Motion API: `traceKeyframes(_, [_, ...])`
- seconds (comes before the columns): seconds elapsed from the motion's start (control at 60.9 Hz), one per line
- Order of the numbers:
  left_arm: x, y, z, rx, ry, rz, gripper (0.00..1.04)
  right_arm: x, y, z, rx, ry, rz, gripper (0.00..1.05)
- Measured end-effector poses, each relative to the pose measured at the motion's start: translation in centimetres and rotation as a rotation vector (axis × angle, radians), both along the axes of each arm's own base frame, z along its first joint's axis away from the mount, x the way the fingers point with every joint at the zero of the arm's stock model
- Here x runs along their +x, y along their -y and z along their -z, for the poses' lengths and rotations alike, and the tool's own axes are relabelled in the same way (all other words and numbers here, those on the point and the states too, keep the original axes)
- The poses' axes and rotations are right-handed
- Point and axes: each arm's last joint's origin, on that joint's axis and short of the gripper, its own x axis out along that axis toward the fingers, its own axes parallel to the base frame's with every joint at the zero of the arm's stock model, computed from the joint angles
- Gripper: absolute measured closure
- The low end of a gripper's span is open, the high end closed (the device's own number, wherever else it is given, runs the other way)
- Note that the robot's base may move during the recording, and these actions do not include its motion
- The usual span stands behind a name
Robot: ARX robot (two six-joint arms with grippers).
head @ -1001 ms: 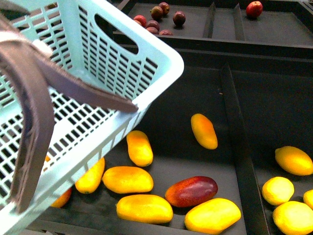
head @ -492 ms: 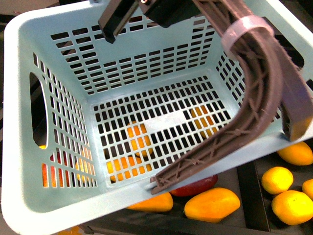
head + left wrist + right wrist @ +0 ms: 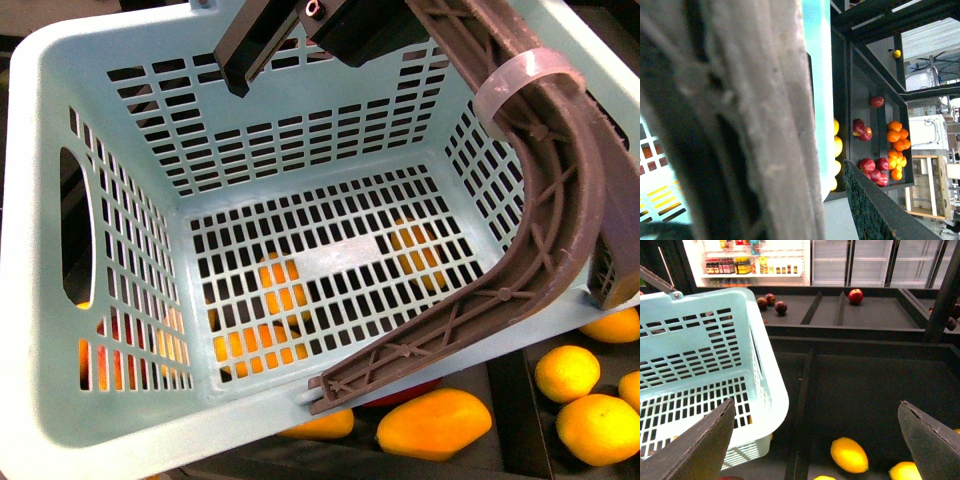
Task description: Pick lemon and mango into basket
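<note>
The turquoise basket (image 3: 110, 420) fills most of the front view, hanging tilted over the fruit bin. My left gripper (image 3: 290, 35) is shut on its brown handle (image 3: 560, 200). In the left wrist view the handle (image 3: 740, 120) blocks much of the left half, beside one finger (image 3: 880, 215). The red mango shows only as a sliver (image 3: 405, 392) under the basket's front edge. Lemons (image 3: 566, 372) lie in the right compartment. My right gripper (image 3: 815, 440) is open and empty above a lemon (image 3: 849, 454), with the basket (image 3: 765, 400) beside it.
Orange-yellow mangoes lie below the basket (image 3: 435, 422) and show through its slots (image 3: 280, 290). A black divider (image 3: 510, 400) separates the mango and lemon compartments. Red apples (image 3: 855, 296) sit on the back shelf. Oranges (image 3: 897, 132) and apples (image 3: 870, 165) show in the left wrist view.
The basket has swung from the left side to the middle of the front view, covering the mangoes. Over the last half second it has shifted only slightly.
</note>
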Motion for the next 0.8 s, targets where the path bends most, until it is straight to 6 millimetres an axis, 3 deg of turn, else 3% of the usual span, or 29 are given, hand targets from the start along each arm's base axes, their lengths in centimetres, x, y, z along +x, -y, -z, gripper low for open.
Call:
traceKeyframes(0.131, [0.0, 0.0, 0.0, 0.003, 0.004, -0.002, 0.77, 0.9, 0.8, 0.9, 0.162, -0.303, 0.181, 0.09])
traceKeyframes(0.312, [0.0, 0.0, -0.1, 0.003, 0.006, 0.001, 0.77, 3.6, 2.9, 1.4, 0.247, -0.304, 0.265, 0.09])
traceKeyframes(0.492, [-0.1, 0.0, -0.1, 0.002, 0.007, 0.002, 0.77, 9.2, 6.8, 3.1, 0.329, -0.373, 0.393, 0.09])
traceKeyframes(0.607, [0.0, 0.0, -0.1, 0.002, 0.007, 0.002, 0.77, 12.8, 10.2, 5.5, 0.423, -0.471, 0.516, 0.09])
traceKeyframes(0.804, [0.0, 0.0, -0.1, 0.003, 0.008, 0.001, 0.77, 15.5, 14.0, 10.5, 0.581, -0.610, 0.700, 0.09])
